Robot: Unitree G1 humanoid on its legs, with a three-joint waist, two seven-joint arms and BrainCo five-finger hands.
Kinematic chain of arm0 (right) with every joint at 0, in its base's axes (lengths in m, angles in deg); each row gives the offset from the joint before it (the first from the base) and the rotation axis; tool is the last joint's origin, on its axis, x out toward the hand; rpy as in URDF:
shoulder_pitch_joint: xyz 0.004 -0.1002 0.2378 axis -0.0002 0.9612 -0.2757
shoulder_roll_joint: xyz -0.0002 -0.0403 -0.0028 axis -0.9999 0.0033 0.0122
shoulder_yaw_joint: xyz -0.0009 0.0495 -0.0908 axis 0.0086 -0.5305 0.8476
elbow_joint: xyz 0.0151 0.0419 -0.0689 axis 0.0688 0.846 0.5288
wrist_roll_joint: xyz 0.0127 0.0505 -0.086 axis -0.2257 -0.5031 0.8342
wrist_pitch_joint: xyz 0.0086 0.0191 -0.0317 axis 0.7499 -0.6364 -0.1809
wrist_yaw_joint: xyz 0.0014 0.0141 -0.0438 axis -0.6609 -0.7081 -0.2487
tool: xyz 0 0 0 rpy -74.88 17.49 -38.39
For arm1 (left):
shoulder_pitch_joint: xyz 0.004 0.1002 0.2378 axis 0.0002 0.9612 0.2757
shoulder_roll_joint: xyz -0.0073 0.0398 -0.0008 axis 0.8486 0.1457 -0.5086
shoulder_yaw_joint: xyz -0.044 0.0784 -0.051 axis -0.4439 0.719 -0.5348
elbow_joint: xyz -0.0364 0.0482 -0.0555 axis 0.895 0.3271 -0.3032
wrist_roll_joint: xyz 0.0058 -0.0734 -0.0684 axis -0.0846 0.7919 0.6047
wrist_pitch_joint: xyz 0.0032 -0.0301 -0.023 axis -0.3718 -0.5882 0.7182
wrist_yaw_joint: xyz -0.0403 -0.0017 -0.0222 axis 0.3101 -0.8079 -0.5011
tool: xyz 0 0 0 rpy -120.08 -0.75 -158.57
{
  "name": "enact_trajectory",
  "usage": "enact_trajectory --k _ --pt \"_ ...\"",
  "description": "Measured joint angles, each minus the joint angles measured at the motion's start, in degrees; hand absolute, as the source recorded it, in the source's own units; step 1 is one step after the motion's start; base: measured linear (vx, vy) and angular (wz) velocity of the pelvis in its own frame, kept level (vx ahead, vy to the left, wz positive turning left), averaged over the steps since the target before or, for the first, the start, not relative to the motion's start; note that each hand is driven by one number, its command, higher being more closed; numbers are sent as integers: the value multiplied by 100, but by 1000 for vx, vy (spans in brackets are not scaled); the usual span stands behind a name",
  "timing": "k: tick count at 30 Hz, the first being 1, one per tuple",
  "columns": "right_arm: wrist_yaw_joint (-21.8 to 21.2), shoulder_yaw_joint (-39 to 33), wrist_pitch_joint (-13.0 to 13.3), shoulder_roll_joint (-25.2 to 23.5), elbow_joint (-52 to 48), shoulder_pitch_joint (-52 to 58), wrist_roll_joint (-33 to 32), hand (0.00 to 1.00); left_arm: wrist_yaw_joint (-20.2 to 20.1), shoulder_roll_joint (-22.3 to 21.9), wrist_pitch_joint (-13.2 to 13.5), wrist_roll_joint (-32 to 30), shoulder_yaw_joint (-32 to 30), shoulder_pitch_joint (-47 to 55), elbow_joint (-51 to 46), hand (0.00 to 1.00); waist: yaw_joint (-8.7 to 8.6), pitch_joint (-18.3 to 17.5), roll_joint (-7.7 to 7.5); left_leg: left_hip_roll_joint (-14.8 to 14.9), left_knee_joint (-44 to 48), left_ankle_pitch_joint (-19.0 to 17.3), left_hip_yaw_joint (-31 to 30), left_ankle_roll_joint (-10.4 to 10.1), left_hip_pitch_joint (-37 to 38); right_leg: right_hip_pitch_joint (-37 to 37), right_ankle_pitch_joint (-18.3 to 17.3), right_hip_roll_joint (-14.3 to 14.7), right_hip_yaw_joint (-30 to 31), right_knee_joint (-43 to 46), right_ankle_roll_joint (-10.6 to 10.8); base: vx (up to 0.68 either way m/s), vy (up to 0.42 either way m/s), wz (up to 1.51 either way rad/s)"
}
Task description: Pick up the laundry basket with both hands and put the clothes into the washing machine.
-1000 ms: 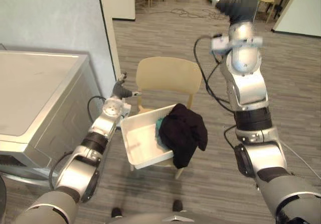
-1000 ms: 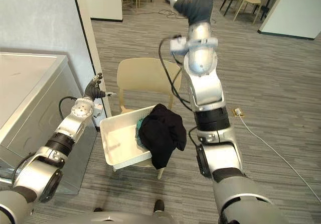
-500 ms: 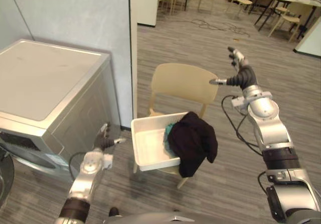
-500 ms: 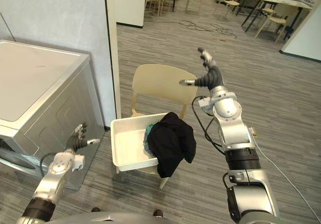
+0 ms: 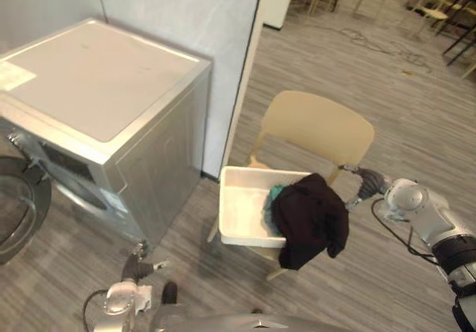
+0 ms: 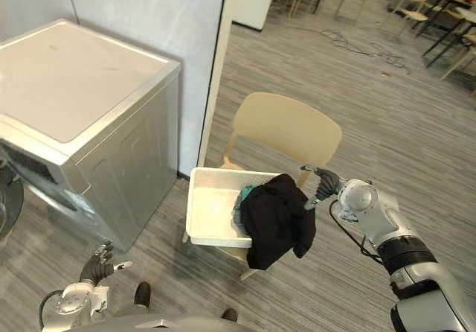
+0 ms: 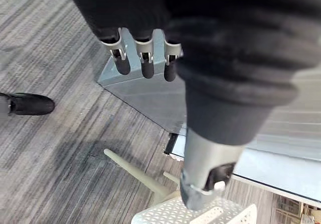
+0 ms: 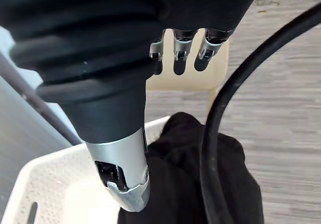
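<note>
We see open grey plank floor (image 6: 165,216) between the silver washing machine (image 6: 82,101) and the white plastic laundry basket (image 6: 195,214). The basket's left rim lies bare. A black garment (image 6: 275,220) drapes over its right rim, and the beige plastic chair (image 6: 286,127) backrest blocks the far side.

Bright, even room light casts faint, soft shadows.

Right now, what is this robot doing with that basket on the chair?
It seems to be getting ready to move laundry, but nothing is held yet. A white laundry basket sits on a beige chair, with a black garment draped over its edge and a teal cloth inside. The right hand hovers close beside the garment, fingers open. The left hand hangs low near the floor, also open, apart from the basket. The silver washing machine stands to the robot's left.
</note>
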Motion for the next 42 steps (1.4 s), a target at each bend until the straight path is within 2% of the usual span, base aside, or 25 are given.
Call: enact_trajectory --k 6,7,9,14,18,21,27,30,31,33,42 --pt "50 -2 -28 2 546 -571 238 0 1 -94 8 363 9 -80 -123 0 9 508 115 -113 1 169 -146 84 -491 -368 131 -103 -197 1 13 -36 22 17" --pt "63 -2 -30 -14 666 -657 256 0 3 -91 14 366 2 -164 -131 0 39 645 125 -129 1 189 -154 98 -508 -371 137 -121 -215 1 16 -4 4 9" --pt "143 -3 -88 -44 727 -736 375 0 4 -94 19 367 10 -247 -138 0 92 701 129 -157 2 199 -154 102 -632 -492 164 -150 -216 1 25 0 0 2" --pt "421 -53 -177 -276 1123 -1059 439 0 38 -99 60 479 23 -364 -362 0 115 980 149 -220 34 291 -174 133 -841 -702 210 -215 -240 57 23 39 -9 5" --pt "677 -371 -276 -644 1490 -1205 445 0 75 -150 66 487 24 -416 -407 0 54 1273 208 -300 37 326 -284 161 -910 -757 157 -321 -371 236 78 55 -20 14" --pt "752 -521 -324 -724 1573 -1358 445 0 84 -212 84 487 26 -434 -591 0 60 1453 261 -320 37 320 -300 170 -987 -874 108 -370 -374 363 77 13 -11 4" --pt "1003 -768 -381 -918 1819 -1600 445 0 228 -228 93 518 26 -484 -594 0 68 1625 355 -343 37 359 -322 190 -1093 -1028 57 -432 -396 510 91 12 -29 2" --pt "1187 -1042 -386 -917 1818 -1609 445 0 301 -283 117 610 22 -511 -609 0 2 1735 460 -380 37 368 -363 190 -1202 -1158 -8 -509 -485 654 84 7 -35 9" --pt "1228 -1169 -395 -917 1824 -1628 445 0 303 -284 119 625 22 -521 -684 0 -35 1903 490 -389 37 383 -407 184 -1215 -1158 -9 -524 -517 685 84 5 -34 9" --pt "1255 -1196 -410 -917 1840 -1629 445 0 305 -285 119 659 21 -520 -752 0 -37 2014 493 -394 37 387 -415 181 -1230 -1176 -11 -534 -521 708 85 0 -46 5" --pt "1111 -1192 -438 -913 1838 -1593 452 0 305 -265 122 664 3 -523 -768 0 -70 2073 511 -403 38 430 -462 207 -1395 -1393 -141 -585 -540 929 76 34 -63 3"
